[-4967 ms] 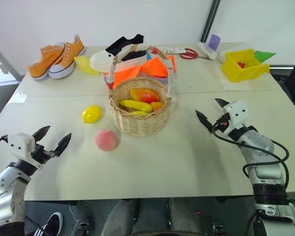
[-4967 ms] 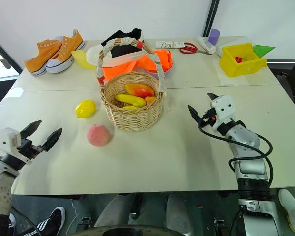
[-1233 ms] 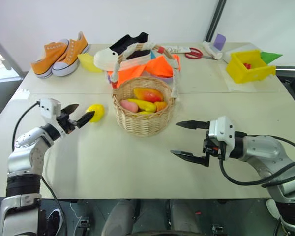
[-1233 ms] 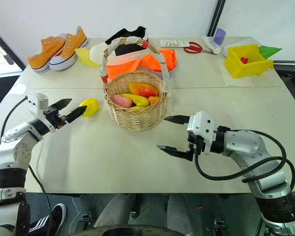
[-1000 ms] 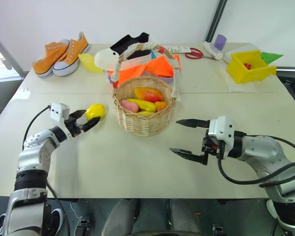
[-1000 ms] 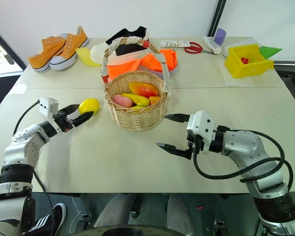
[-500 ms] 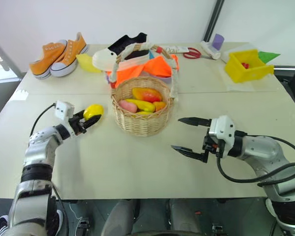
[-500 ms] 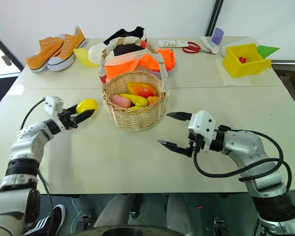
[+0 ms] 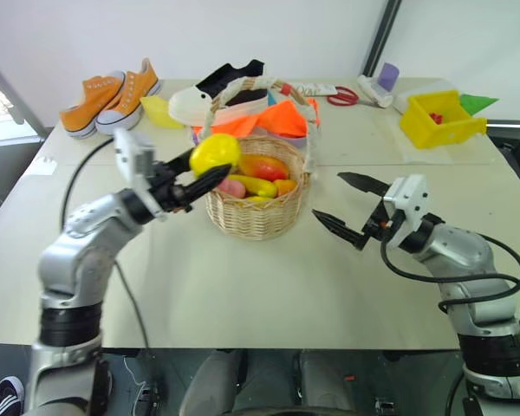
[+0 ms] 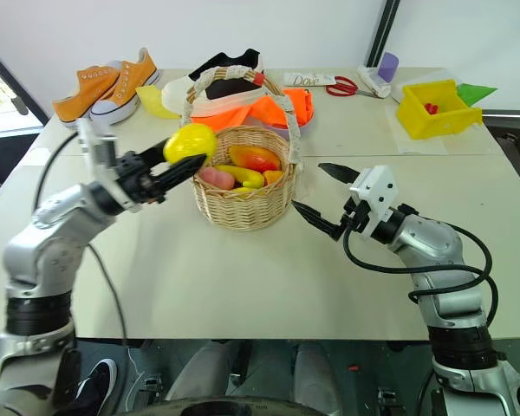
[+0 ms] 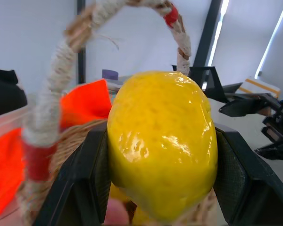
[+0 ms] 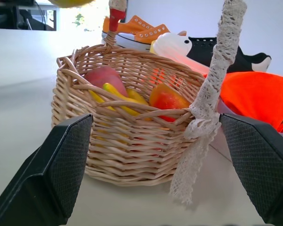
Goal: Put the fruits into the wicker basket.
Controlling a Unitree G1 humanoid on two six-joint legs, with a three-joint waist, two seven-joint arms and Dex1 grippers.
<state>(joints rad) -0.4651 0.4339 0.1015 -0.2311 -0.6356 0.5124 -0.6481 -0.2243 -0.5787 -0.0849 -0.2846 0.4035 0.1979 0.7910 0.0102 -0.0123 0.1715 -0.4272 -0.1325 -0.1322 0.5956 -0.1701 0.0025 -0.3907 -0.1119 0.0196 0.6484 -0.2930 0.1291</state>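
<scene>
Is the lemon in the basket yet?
No. The left pincer holds the lemon in the air by the wicker basket rim.

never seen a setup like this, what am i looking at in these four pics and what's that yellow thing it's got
This is a two-armed humanoid robot. Two pictures come from cameras in its head, looking down over a table. The other two come from cameras on each wrist, looking along that arm's claw.

The left claw is shut on a toy lemon, lifted beside the wicker basket. The left wrist view shows the lemon pinched between two black fingers. A pink peach and other toy fruit already lie in the basket.

The right claw waits open on the basket's other side, holding nothing.

Farther back are orange sneakers, scissors and a yellow bin.
</scene>
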